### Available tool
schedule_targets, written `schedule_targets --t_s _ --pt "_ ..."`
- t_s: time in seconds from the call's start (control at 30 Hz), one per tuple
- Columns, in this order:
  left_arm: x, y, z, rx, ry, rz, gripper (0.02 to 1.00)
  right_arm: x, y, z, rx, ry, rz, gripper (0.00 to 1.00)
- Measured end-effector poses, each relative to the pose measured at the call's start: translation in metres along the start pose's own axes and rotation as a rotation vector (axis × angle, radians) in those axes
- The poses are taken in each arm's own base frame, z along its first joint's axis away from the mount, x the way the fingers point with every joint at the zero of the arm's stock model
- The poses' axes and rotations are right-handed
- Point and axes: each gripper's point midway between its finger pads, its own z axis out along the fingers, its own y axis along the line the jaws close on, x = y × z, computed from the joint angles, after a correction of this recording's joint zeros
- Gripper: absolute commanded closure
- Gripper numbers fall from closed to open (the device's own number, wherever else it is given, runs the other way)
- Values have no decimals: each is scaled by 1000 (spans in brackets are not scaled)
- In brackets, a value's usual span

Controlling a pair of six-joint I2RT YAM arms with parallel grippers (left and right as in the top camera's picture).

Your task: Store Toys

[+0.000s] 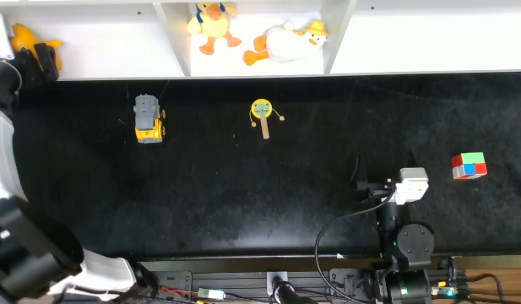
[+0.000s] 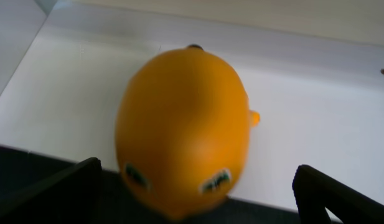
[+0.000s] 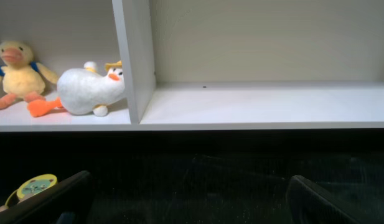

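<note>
My left gripper point(image 2: 198, 167) is at the upper left of the top view, reaching into the left compartment of the white shelf point(image 1: 116, 42). Its fingers point(image 2: 61, 193) are spread wide, and the orange toy point(image 2: 182, 124) sits between them. In my left wrist view one finger is just beside the toy's side and the other finger stands apart from it, so I am not pinching the toy. The toy rests on the white floor of this compartment.

My right gripper point(image 3: 192, 186) is at the lower right of the top view, over the black table point(image 1: 243, 194). Its fingers are also spread apart. It faces the right compartment of the shelf.

In the middle compartment, at the top centre of the top view, a yellow plush duck point(image 1: 214, 21) sits, and a white plush bird point(image 1: 281, 44) lies just beside it.

Three toys lie on the table. The toy truck point(image 1: 148, 118) is left of centre in the upper part of the top view. The small rattle point(image 1: 263, 114) with a wooden handle is near the middle. Both are near the front of the shelf and well apart from my two grippers. The coloured cube point(image 1: 469, 165) is at the right of the frame, near my right gripper but not touching it
</note>
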Motion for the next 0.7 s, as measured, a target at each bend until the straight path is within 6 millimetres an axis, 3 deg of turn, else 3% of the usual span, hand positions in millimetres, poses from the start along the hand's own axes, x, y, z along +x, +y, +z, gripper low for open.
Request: schedule_targets --t_s 0.23,0.33,0.57,0.7 --pt "10 -11 -32 -10 45 26 20 0 0 0 0 -1 0 5" --pt "26 -25 -50 -10 51 45 20 0 0 0 0 -1 -1 5" --pt "86 -76 -108 22 19 63 20 0 0 0 0 0 0 5" --pt "128 -105 -119 69 36 23 20 0 0 0 0 0 0 1"
